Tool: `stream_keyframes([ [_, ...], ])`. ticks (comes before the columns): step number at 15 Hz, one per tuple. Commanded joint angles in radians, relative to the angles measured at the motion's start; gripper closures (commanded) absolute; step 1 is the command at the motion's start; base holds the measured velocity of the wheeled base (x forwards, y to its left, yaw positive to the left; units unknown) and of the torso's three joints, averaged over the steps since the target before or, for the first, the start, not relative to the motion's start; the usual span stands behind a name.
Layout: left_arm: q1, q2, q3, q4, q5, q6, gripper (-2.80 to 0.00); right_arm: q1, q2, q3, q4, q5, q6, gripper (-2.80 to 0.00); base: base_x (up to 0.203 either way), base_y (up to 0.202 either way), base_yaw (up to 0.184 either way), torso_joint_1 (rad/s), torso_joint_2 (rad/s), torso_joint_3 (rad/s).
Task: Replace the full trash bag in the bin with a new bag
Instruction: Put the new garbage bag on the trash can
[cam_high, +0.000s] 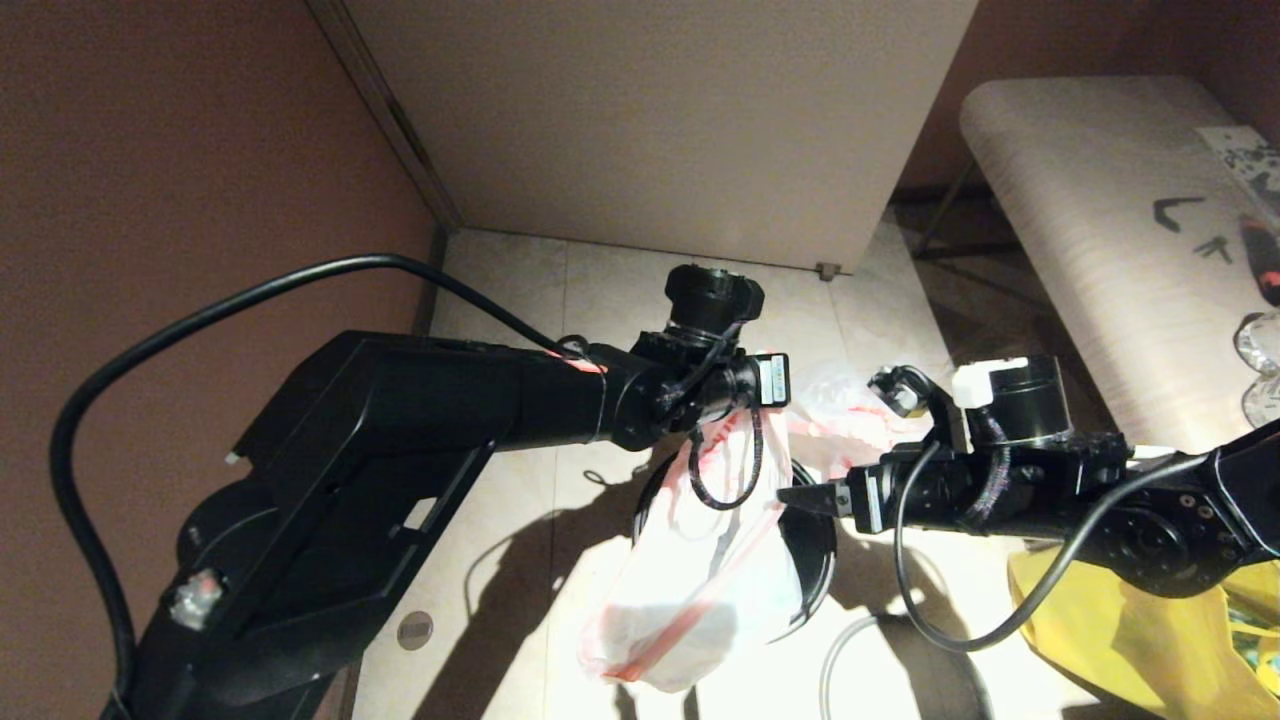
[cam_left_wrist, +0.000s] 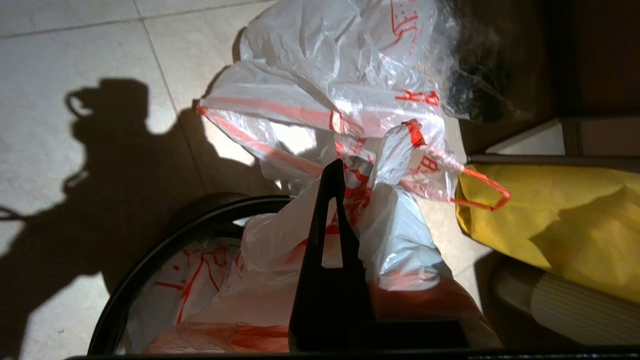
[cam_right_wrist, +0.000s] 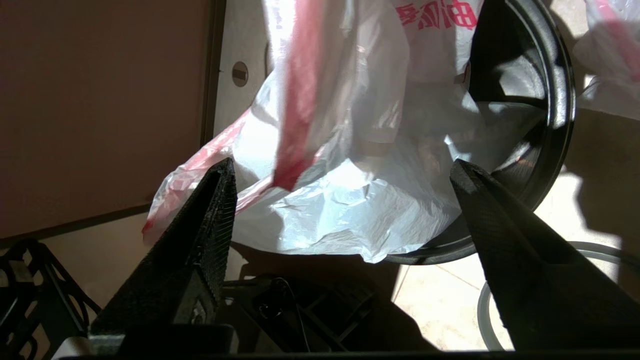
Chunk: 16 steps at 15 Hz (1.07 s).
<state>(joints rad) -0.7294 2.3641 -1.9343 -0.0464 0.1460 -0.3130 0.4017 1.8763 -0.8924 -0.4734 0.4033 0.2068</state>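
My left gripper (cam_left_wrist: 336, 167) is shut on the bunched top of the new bag (cam_high: 700, 590), a limp white bag with red edging. The bag hangs over the mouth of the black bin (cam_high: 818, 565), and its lower end drapes past the bin's near rim (cam_left_wrist: 150, 260). My right gripper (cam_high: 797, 496) is open beside the bag, above the bin's rim. In the right wrist view its fingers (cam_right_wrist: 210, 210) stand wide apart with the bag (cam_right_wrist: 350, 210) in front of them, not between them. The full trash bag (cam_left_wrist: 325, 65) lies tied on the floor beyond the bin (cam_right_wrist: 555, 125).
A big yellow bag (cam_high: 1120, 630) sits on the floor at the right, under my right arm. A grey ring (cam_high: 835, 660) lies on the tiles in front of the bin. A cabinet (cam_high: 650, 120) stands behind, a brown wall to the left, and a bench (cam_high: 1100, 230) at the back right.
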Motion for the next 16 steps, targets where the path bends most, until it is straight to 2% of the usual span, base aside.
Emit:
stream_keyframes([
  [1, 0.001, -0.019, 0.004, 0.010, -0.022, -0.003, 0.00, -0.004, 0.021, -0.012, -0.002, 0.002, -0.004, -2.80, 0.000, 0.000, 0.000, 0.000, 0.00, 0.000],
  [3, -0.003, -0.032, 0.007, 0.013, -0.074, -0.009, 0.00, -0.004, 0.046, -0.027, -0.003, 0.002, -0.037, -2.80, 0.000, 0.000, 0.000, 0.000, 0.00, 0.000],
  [7, -0.024, -0.060, 0.069, 0.008, -0.083, -0.008, 0.00, -0.006, 0.103, -0.103, -0.001, -0.028, -0.045, -2.80, 0.000, 0.000, 0.000, 0.000, 0.00, 0.000],
  [8, -0.027, -0.071, 0.095, 0.004, -0.084, -0.009, 0.00, -0.004, 0.105, -0.110, -0.002, -0.067, -0.045, 0.00, 0.000, 0.000, 0.000, 0.000, 0.00, 0.000],
  [13, -0.057, -0.114, 0.114, 0.006, -0.085, -0.006, 0.00, 0.003, 0.128, -0.102, 0.002, -0.144, -0.046, 0.00, 0.000, 0.000, 0.000, 0.000, 0.00, 0.000],
  [16, -0.056, -0.133, 0.121, 0.014, -0.085, -0.006, 0.00, 0.002, 0.127, -0.094, 0.032, -0.144, -0.043, 0.00, 0.000, 0.000, 0.000, 0.000, 0.00, 0.000],
])
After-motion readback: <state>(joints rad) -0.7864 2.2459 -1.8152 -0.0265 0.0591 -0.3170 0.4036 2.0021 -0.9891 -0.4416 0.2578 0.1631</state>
